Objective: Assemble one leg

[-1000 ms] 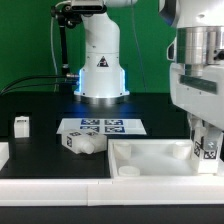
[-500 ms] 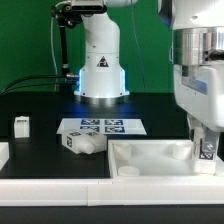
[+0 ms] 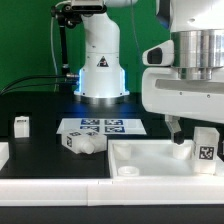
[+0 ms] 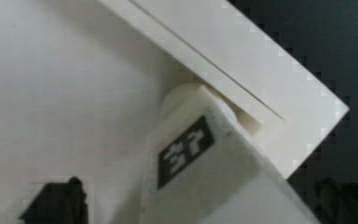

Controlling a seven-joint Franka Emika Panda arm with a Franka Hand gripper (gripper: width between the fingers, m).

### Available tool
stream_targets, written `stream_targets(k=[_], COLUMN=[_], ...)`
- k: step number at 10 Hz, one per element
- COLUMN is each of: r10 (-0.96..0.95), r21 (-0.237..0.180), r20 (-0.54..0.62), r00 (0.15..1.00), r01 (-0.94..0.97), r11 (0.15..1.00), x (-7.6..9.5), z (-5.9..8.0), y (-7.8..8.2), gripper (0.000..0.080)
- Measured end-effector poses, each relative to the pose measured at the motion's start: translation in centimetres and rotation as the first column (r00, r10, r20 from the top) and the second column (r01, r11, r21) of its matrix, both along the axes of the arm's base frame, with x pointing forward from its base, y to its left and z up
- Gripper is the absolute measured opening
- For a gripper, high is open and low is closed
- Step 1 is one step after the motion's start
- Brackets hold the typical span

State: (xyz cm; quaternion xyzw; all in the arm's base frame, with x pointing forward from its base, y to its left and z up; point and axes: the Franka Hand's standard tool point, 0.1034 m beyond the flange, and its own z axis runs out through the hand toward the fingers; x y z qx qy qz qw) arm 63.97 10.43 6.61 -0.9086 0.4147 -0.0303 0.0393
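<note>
a black table (image 3: pixel 40 150) fills the foreground, with a dark green wall behind. nearest the camera lies one large flat white plastic piece with round corner sockets (image 3: pixel 150 158). the white arm hangs over its far corner at the exterior view's right, wrist tilted, its jaws (image 3: pixel 180 128) pointing down at a small stubby white plastic leg with a black-and-white tag (image 3: pixel 203 149) standing upright between them; whether they grip it i cannot tell. well away from the jaws lie two more such legs (image 3: pixel 80 143) (image 3: pixel 21 125). beyond them sit one thin flat white marker board (image 3: pixel 102 126) and the arm's white base (image 3: pixel 101 70).
</note>
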Motion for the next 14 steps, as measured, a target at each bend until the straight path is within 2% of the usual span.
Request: stream_targets(k=[2,3,4,5,7,9,12,14], r10=[0.097,0.288,0.486,0.528,0.484,0.396,0.181,-0.172], r21=[-0.012,-0.057,-0.073,-0.077,-0.075,-0.068,-0.051,-0.033], r20=[0.003,-0.001,-0.022,-0.023,-0.02,-0.017,-0.014,-0.009], r00=[0.995,0.958,0.873,0.849,0.875,0.918,0.983,0.985], r01=[-0.096,-0.288,-0.487,-0.528,-0.484,-0.397,-0.181,0.172], r11=[0.995,0.956,0.871,0.846,0.872,0.915,0.982,0.985], x=[0.0,0.0,-1.2,-0.9,-0.8,-0.8,-0.9,-0.9], z=[0.0,0.1,-1.2,-0.8,-0.9,-0.9,-0.9,-1.1], y=[-0.1,0.6,1.0,1.1,1.0,1.0,1.1,1.9], gripper=[0.0649,0.0649,0.0649,0.0649,0.0637,0.0283,0.0281,0.0281])
